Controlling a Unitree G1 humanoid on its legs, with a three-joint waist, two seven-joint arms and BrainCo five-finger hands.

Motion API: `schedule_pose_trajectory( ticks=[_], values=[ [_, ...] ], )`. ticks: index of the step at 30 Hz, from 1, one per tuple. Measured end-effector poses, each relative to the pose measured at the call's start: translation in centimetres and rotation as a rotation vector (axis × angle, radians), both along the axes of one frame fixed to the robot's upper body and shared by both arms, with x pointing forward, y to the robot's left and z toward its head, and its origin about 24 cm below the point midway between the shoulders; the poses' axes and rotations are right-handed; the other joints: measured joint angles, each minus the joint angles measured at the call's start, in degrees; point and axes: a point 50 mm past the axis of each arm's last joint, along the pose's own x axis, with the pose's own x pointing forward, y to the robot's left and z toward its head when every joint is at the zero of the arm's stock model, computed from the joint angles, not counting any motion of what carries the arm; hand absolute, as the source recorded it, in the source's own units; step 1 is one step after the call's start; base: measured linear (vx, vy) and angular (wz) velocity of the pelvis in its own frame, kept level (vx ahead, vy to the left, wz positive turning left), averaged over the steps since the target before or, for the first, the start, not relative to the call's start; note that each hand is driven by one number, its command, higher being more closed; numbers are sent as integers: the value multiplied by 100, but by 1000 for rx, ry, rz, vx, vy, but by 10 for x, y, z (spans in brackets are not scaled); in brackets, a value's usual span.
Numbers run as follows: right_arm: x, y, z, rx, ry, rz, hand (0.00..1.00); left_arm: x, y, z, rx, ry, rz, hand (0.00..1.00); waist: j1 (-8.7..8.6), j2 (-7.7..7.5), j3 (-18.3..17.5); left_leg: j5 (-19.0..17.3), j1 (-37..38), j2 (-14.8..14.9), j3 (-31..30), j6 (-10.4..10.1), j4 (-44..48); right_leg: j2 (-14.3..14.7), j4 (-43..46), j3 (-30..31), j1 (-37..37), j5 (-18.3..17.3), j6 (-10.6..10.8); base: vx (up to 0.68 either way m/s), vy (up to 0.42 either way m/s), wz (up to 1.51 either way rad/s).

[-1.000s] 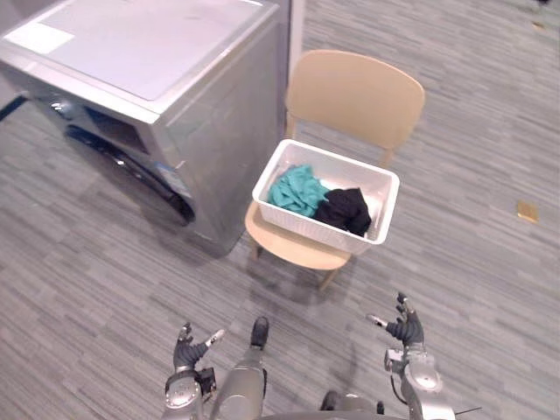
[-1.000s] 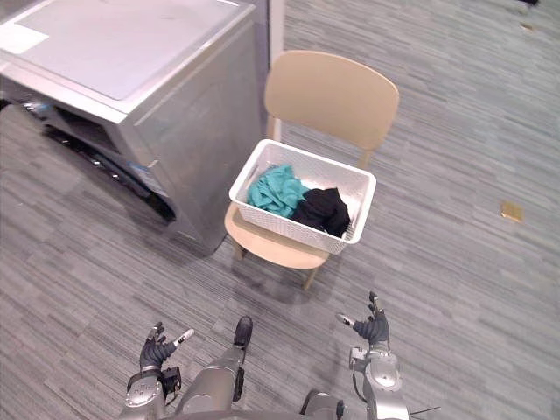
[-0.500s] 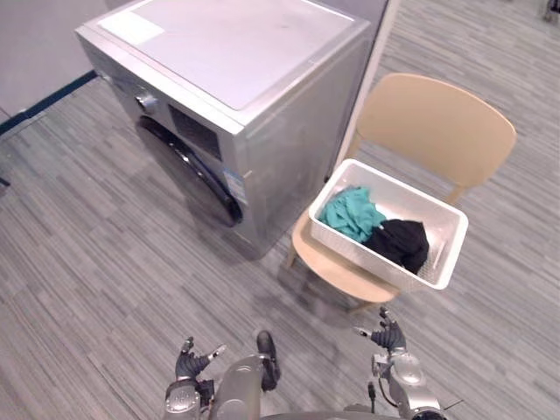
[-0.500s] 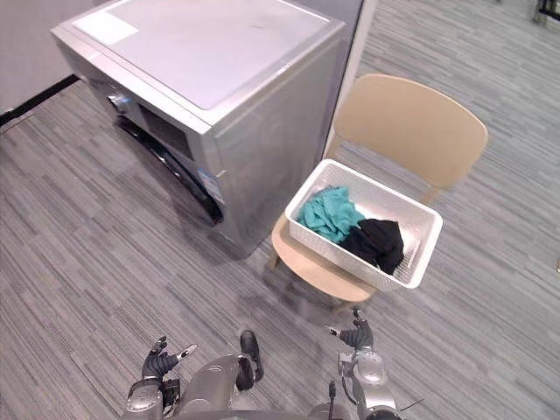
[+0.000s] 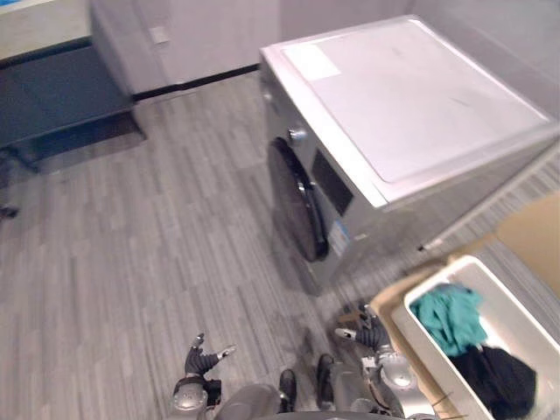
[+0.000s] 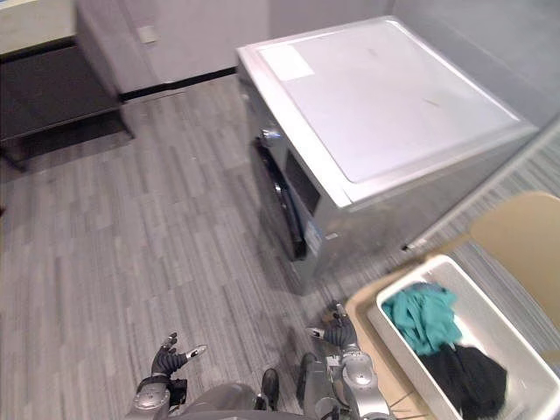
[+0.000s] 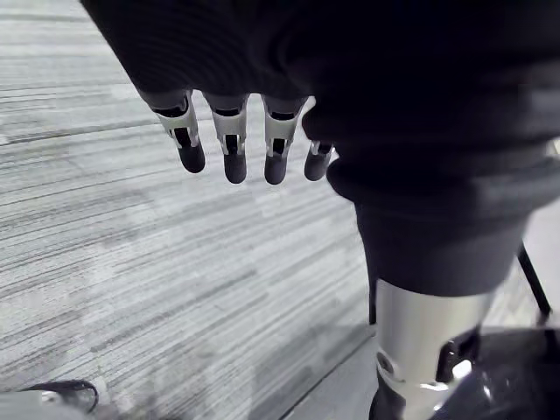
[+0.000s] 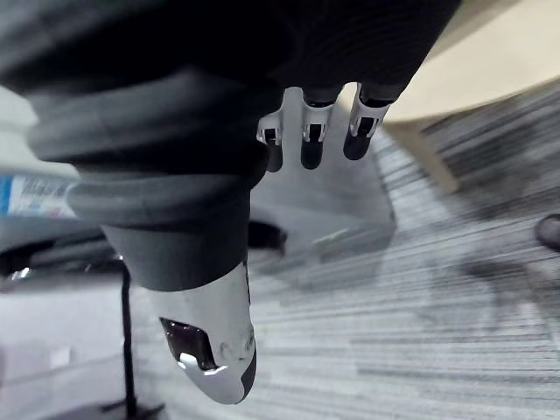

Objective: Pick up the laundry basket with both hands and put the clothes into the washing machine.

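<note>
low in front of the robot, its left hand (image 5: pixel 200 360) hangs over the grey plank floor (image 5: pixel 131 262), fingers (image 7: pixel 232 157) straight and spread, thumb out, holding nothing. its right hand (image 5: pixel 371 336) is level with it on the other side, fingers (image 8: pixel 308 144) loose and likewise empty, hovering just beside the near corner of a pale wooden chair (image 6: pixel 525 232); whether it touches the seat cannot be told. the white basket (image 6: pixel 404 348) sits on the chair's seat to the robot's right, apart from both hands. inside it lie a teal garment (image 5: pixel 451 315) at the end toward the washing machine and a black garment (image 5: pixel 496 379) bunched against it at the other end. just past the chair stands the silver washing machine (image 5: pixel 420 96), its broad flat top turned up to the head camera, its round dark door (image 5: pixel 296 201) flat against the front and facing the open floor to the robot's left. the basket's corner is near the machine's side but apart from it. farther off, across the floor, a dark low bench (image 5: pixel 61 92) stands by the pale wall (image 5: pixel 210 35) at the back of the room.
</note>
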Motion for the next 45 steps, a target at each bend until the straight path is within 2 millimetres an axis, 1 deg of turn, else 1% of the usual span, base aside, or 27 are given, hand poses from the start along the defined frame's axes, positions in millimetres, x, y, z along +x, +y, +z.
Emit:
schedule_pose_trajectory(
  ticks=[1,2,4,5,6,8,9,12,13,16,18,20,23,24,26,29,30,31,33,36,37,38,40,41,43,44,45],
  values=[
    [4,2,3,-15,-15,22,0,-1,-1,-1,-4,4,0,0,-9,1,2,-19,-25,183,-21,-23,-157,-10,-50,70,42,0,1,181,23,-39],
    [9,3,6,-26,-30,31,0,0,-3,-1,-6,6,-4,0,-16,12,-2,8,-44,393,-103,-68,-553,-53,-69,188,46,3,8,137,107,-44],
    [13,2,8,-34,-42,33,0,1,-6,-3,-9,17,-19,0,-28,100,-52,307,23,592,-320,-393,-1345,-66,-100,248,46,-4,125,115,140,-36],
    [11,-1,7,-44,-42,34,0,-2,-10,-6,-18,38,-21,0,-40,280,-122,1083,103,852,-416,-525,-1801,46,-164,287,80,-30,250,142,227,-40],
    [11,-1,7,-63,-40,44,0,0,-12,-8,-24,50,-24,0,-21,265,-108,893,257,777,-488,-498,-2002,-1,-255,396,105,-22,424,136,239,-29],
    [12,4,8,-69,-50,59,0,0,-11,-8,-6,54,-63,0,-39,186,-119,959,391,584,-396,-399,-2268,-192,-417,417,158,48,540,116,270,-11],
    [13,7,8,-73,-54,70,0,1,-11,-7,0,54,-71,0,-40,186,-118,991,497,476,-354,-350,-2370,-289,-521,439,258,84,602,66,195,-4],
    [17,14,13,-89,-80,101,0,-1,-8,-7,17,60,-82,0,-19,195,-121,1040,744,346,-315,-278,-2600,-401,-695,472,444,136,690,22,116,-2],
    [22,15,18,-89,-108,90,0,-1,-5,-7,25,61,-84,0,-17,192,-123,1085,785,317,-314,-218,-2698,-421,-739,474,437,158,724,-9,60,-1],
    [39,12,33,-103,-178,38,0,-3,-2,-7,34,67,-84,0,-17,197,-122,1218,798,296,-307,-187,-2919,-431,-772,484,348,207,760,-28,1,-2],
    [54,5,45,-123,-232,-20,0,-3,-2,-7,34,66,-85,0,-16,230,-100,1308,758,290,-309,-184,-3034,-424,-781,490,257,253,774,-58,-3,-4],
    [79,-3,69,-140,-322,-98,0,0,-3,-6,33,57,-83,0,-15,339,7,1397,514,294,-310,-147,-3007,-410,-778,522,49,365,775,-78,10,-2],
    [102,-8,90,-162,-382,-152,0,8,-3,-2,38,22,-80,0,18,473,330,1506,223,295,-336,-121,-2950,-416,-627,518,-260,412,789,-106,15,7],
    [108,-9,98,-163,-408,-186,0,11,-4,0,40,7,-74,0,104,516,403,1545,86,296,-343,-113,-2934,-423,-528,514,-423,411,788,-115,9,8],
    [117,-12,110,-168,-447,-232,0,15,-4,3,42,-16,-60,0,172,540,526,1558,-56,302,-349,-111,-2898,-427,-404,515,-594,408,787,-93,1,6],
    [132,-10,130,-174,-500,-266,0,19,-3,7,40,-52,-33,0,198,534,696,1580,-232,294,-356,-118,-2873,-446,-241,526,-833,404,783,-91,-2,2],
    [138,-10,136,-171,-509,-274,0,22,-3,8,41,-62,-30,0,249,532,740,1589,-326,291,-358,-134,-2856,-454,-180,530,-948,403,782,-73,-4,0],
    [141,-10,139,-166,-514,-281,0,23,-4,9,40,-67,-30,0,266,525,750,1599,-389,291,-363,-140,-2851,-457,-154,528,-1010,403,782,-62,-10,4],
    [154,-14,152,-123,-517,-293,0,32,-6,13,24,-102,-19,0,314,540,821,1689,-585,287,-446,-149,-2870,-479,-115,455,-1181,406,780,-47,-20,16],
    [169,-15,172,-51,-534,-294,0,38,-10,17,12,-133,-26,0,356,540,967,1825,-653,282,-580,-180,-3006,-481,-105,371,-1259,412,768,-24,-26,23],
    [176,-18,186,-28,-561,-297,0,41,-12,19,7,-149,-32,0,459,549,990,1878,-759,287,-631,-187,-3039,-474,-78,344,-1366,420,756,-3,-33,22],
    [184,-19,202,-6,-589,-293,0,45,-12,22,2,-168,-27,0,474,564,1083,1938,-815,290,-692,-176,-3049,-477,-52,263,-1397,421,750,6,-35,25],
    [192,-16,222,34,-626,-289,0,49,-13,24,-6,-185,-22,0,539,572,1136,2018,-886,282,-829,-188,-3129,-480,-24,127,-1448,399,713,34,-45,31],
    [196,-19,232,37,-646,-279,0,52,-15,26,-13,-198,-25,0,633,581,1140,2063,-941,279,-915,-200,-3160,-479,-11,56,-1486,384,696,44,-44,32],
    [198,-14,241,47,-667,-248,0,56,-16,28,-16,-212,-30,0,695,597,1149,2118,-1002,267,-1071,-223,-3160,-483,19,-84,-1489,339,667,54,-52,37],
    [200,-11,248,66,-680,-259,0,63,-20,33,-21,-236,-40,0,776,620,1160,2135,-1043,247,-1246,-247,-3156,-495,108,-233,-1489,260,618,63,-83,53],
    [201,-8,253,91,-687,-269,0,65,-20,35,-21,-254,-36,0,783,621,1160,2155,-1081,240,-1356,-276,-3158,-499,168,-334,-1490,202,601,42,-77,55]
  ],
)
